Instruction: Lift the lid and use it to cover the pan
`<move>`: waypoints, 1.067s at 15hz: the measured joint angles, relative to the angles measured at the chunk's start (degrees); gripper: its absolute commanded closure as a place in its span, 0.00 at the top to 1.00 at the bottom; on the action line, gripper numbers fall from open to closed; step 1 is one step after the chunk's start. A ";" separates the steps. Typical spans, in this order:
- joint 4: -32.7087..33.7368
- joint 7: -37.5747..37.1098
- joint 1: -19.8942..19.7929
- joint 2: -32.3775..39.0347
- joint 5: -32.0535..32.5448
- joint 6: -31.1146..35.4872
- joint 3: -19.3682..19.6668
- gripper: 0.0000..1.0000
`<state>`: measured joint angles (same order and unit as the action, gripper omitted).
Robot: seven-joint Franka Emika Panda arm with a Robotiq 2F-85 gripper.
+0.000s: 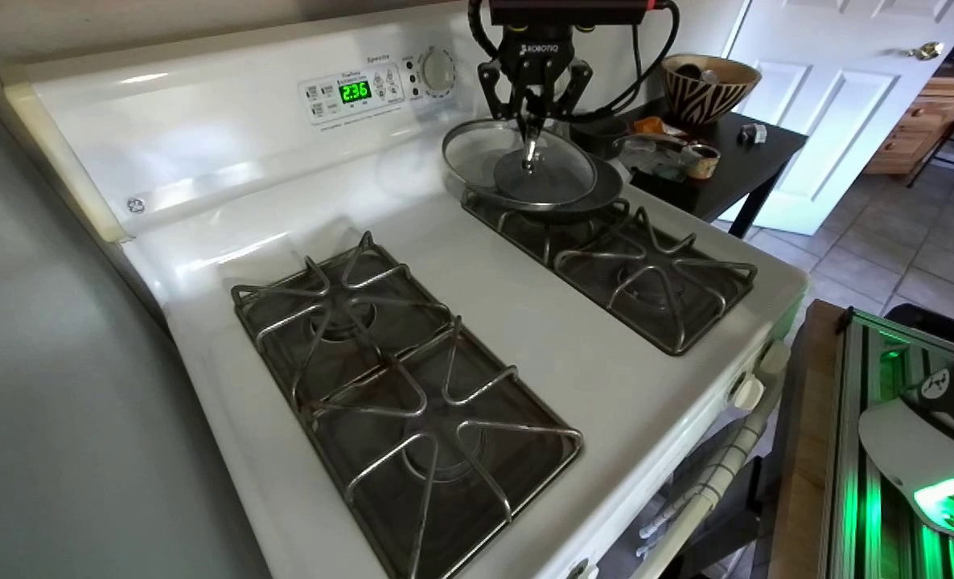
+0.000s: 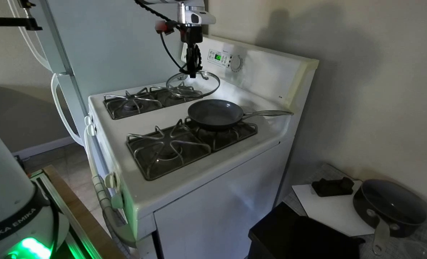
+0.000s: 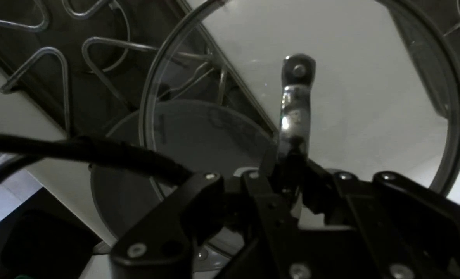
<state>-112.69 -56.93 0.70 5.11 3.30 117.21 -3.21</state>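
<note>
The lid is clear glass with a metal rim and a curved metal handle. It shows in both exterior views (image 1: 473, 165) (image 2: 210, 86) and in the wrist view (image 3: 362, 100). My gripper (image 1: 531, 129) (image 2: 192, 73) (image 3: 292, 166) is shut on the lid's handle and holds it in the air above the stove. The dark grey pan (image 1: 608, 186) (image 2: 215, 112) (image 3: 123, 197) sits on a rear burner grate, its handle pointing off the stove's side. The lid is higher than the pan and offset from it toward the stove's middle, overlapping only part of it in the wrist view.
The stove's control panel (image 1: 356, 92) rises behind the lid. Bare burner grates (image 1: 437, 434) (image 2: 168, 147) cover the rest of the stove top. A dark side table (image 1: 734, 153) holds a patterned bowl (image 1: 706, 88). A pot (image 2: 390, 207) sits beside the stove.
</note>
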 measured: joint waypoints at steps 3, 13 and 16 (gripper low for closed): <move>2.12 -0.26 -0.01 2.54 -0.02 -0.50 2.01 0.00; 2.80 -0.35 -0.50 4.56 -0.97 -0.61 6.10 0.00; 2.82 -0.35 -0.63 5.64 -1.18 -0.59 6.68 0.00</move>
<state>-109.86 -57.29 0.07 10.75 2.12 116.62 3.47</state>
